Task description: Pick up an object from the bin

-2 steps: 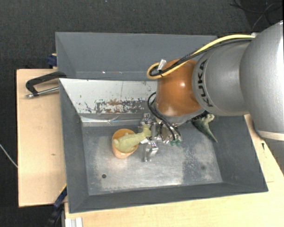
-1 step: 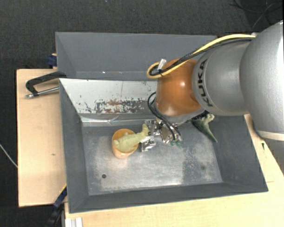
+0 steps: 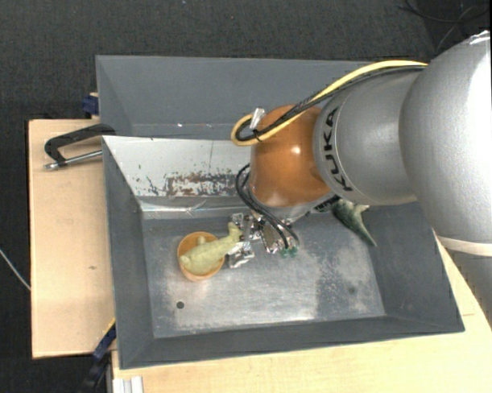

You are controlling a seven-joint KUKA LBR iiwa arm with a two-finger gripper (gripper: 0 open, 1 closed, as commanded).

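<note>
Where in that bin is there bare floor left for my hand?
The lower strip of the bin floor, below the gripper and the orange cup, is bare, as is the right lower corner below the green thing. The middle, by cup and gripper, is crowded.

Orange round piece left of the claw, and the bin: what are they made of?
Orange round piece: probably plastic or rubber, matte, even colour, no glints. Bin: sheet metal, grey, dull sheen, with scuffed bright patches on the floor and rust-like specks on the back wall.

Bright, even light, with glare on the back wall and floor of the bin (image 3: 126, 260).
</note>
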